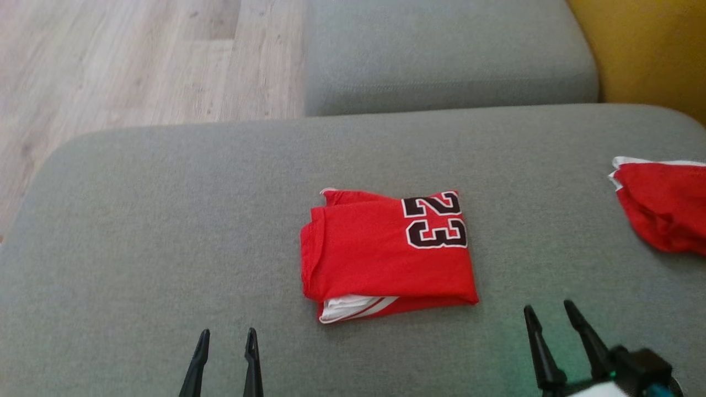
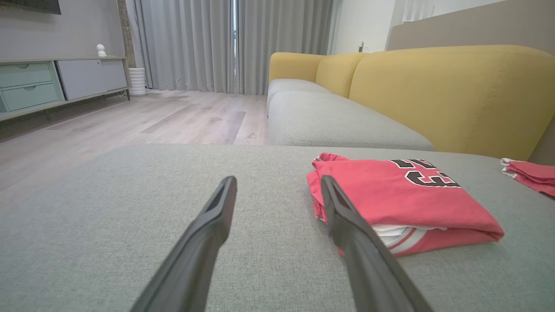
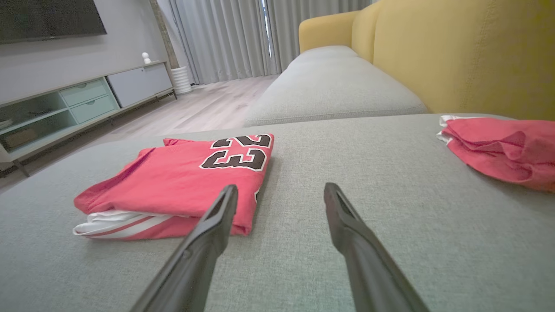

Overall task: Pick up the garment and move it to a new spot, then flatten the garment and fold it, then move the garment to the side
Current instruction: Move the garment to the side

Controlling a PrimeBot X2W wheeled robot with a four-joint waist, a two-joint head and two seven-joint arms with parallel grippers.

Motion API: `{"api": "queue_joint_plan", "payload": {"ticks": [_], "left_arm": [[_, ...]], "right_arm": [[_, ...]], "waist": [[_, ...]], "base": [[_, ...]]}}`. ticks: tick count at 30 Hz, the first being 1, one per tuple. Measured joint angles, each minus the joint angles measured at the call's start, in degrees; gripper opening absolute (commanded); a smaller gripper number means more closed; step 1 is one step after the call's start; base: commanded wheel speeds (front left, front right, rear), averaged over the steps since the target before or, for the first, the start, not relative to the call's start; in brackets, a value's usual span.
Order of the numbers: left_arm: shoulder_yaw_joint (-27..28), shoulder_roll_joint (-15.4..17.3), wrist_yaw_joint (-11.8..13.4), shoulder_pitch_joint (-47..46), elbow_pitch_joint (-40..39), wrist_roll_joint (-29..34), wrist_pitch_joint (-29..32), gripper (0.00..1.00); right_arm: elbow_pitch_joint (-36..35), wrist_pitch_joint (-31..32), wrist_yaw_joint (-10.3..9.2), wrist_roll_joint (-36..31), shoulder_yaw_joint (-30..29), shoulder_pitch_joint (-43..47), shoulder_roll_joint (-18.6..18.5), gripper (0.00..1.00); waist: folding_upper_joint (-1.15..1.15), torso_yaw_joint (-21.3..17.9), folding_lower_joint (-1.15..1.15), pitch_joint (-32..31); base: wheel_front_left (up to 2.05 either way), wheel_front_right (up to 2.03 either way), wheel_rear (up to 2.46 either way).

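Nearest the cam: L gripper at the lower left of the head view, fingers spread apart w/ nothing btwn them, over bare grey cushion. Can't tell if the tips touch the fabric. R gripper at the lower right, fingers also spread and empty, leaning a bit to the left.

Just past both, approx mid-cushion: the garment, a red jersey folded into a compact rectangle and lying flat. Black "23" w/ white outline sits at its far right corner. A white striped layer pokes out along the near edge. It lies btwn the two grippers' lines, apart from each. In the left wrist view it's to the right of the fingers, and one finger overlaps its near corner in the picture. In the right wrist view it's to the left.

Further right, at the cushion's edge: a second red cloth, rumpled, w/ white trim, well apart from the garment.

Beyond: another grey seat cushion and a yellow backrest on the right, pale wood floor on the left.

Far bkgd: a low cabinet w/ pale green drawers, a small white figure on top, a white ribbed pot by grey curtains, and a dark TV on the wall.
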Motion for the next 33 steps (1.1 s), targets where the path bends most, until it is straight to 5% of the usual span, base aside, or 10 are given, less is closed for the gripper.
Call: {"api": "queue_joint_plan", "payload": {"ticks": [7, 20, 21, 23, 33], "left_arm": [[-1.71, 0.0, 0.03, -1.55, -0.53, -0.16, 0.0, 1.0], [-4.32, -0.03, 0.14, -7.81, 0.36, -0.16, 0.0, 1.0], [-4.55, -0.02, 0.3, -8.09, 0.49, -0.16, 0.0, 1.0], [-5.0, -0.02, 0.56, -8.62, 0.59, -0.16, 0.0, 1.0], [-4.75, -0.03, 1.19, -9.06, -0.23, -0.16, 0.0, 1.0]], "right_arm": [[7.73, 1.03, 0.0, 5.53, 3.39, -9.06, -1.53, 1.0], [20.8, 16.68, 0.0, 25.49, 8.98, -28.03, -1.14, 1.0], [22.1, 17.38, 0.0, 26.5, 9.68, -28.49, -0.89, 0.78], [23.51, 18.02, 0.0, 28.82, 11.18, -29.01, -0.27, 0.0], [23.04, 12.78, 0.0, 32.75, 16.14, -32.16, -3.64, 0.0]], "waist": [[0.0, 1.18, 0.0, 4.02], [0.0, 2.47, 0.01, 10.84], [0.0, 2.59, 0.0, 10.96], [0.0, 2.8, 0.0, 11.19], [0.0, 0.72, 0.0, 12.33]], "base": [[0.0, 0.0, 0.0], [0.0, 0.0, 0.0], [0.0, 0.0, 0.0], [0.0, 0.0, 0.0], [0.0, 0.0, 0.0]]}}
